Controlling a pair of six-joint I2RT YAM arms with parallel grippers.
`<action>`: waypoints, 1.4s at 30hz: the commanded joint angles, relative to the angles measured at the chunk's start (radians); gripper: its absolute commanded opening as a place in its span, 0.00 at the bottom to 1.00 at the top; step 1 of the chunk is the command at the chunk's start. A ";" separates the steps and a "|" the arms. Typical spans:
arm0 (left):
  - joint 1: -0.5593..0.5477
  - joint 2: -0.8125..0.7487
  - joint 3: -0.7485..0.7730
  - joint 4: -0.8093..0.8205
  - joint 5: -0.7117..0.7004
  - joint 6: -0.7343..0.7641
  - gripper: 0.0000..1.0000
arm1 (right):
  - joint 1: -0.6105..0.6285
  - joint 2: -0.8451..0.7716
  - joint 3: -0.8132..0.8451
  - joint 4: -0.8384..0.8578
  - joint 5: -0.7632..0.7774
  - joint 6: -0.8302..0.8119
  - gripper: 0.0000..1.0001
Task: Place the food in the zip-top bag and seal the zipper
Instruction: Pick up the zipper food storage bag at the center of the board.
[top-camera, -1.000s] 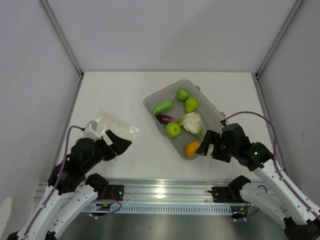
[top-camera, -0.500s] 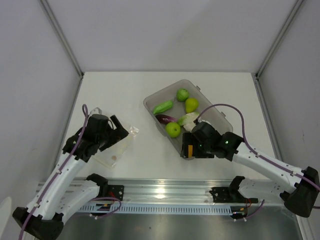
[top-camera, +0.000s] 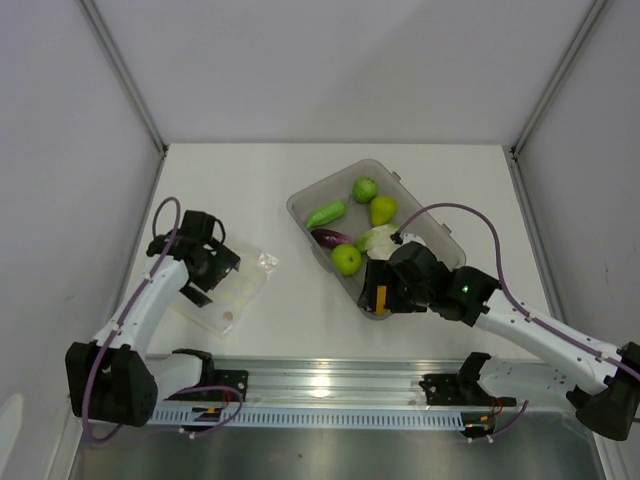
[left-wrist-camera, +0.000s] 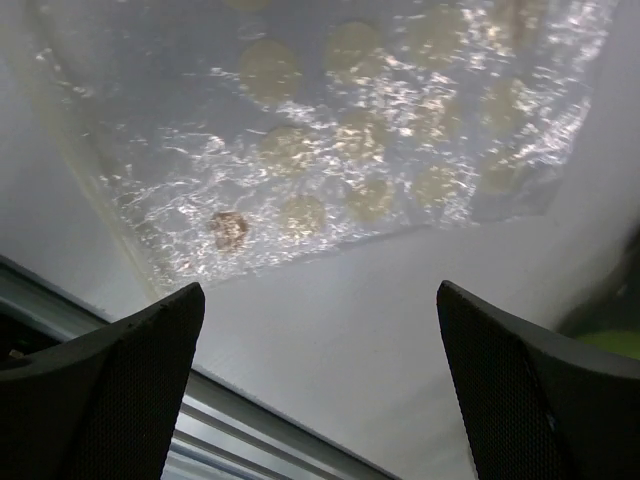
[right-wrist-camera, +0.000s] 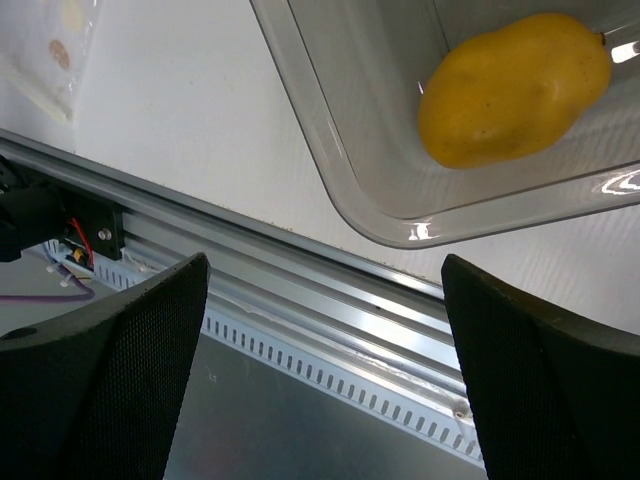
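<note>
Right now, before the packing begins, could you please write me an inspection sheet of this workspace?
Surface: white table.
Job's things: zip-top bag lies flat and unfilled; food sits in the grey bin.
Clutter: nothing seen.
Grippers: left gripper open over the bag; right gripper open over the bin's near corner.
Cables: left arm's purple cable and right arm's purple cable loop loosely.
Surroundings: white walls, metal rail along the near edge.

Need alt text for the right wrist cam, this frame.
An orange-yellow toy mango lies in a rounded corner of a translucent grey plastic bin, framed by the wide-open dark fingers of the right end effector. Beside the bin are the white table and a slotted metal rail; a corner of the clear plastic bag shows at top left.
</note>
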 joint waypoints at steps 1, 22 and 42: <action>0.094 -0.023 -0.049 -0.027 0.043 -0.029 1.00 | 0.004 -0.047 0.034 -0.004 0.014 -0.011 0.99; 0.596 0.024 -0.231 0.217 -0.049 0.031 0.96 | 0.004 -0.007 0.019 0.069 -0.081 -0.059 0.99; 0.604 0.141 -0.236 0.319 -0.079 -0.044 0.57 | 0.006 -0.036 0.002 0.087 -0.081 -0.026 0.99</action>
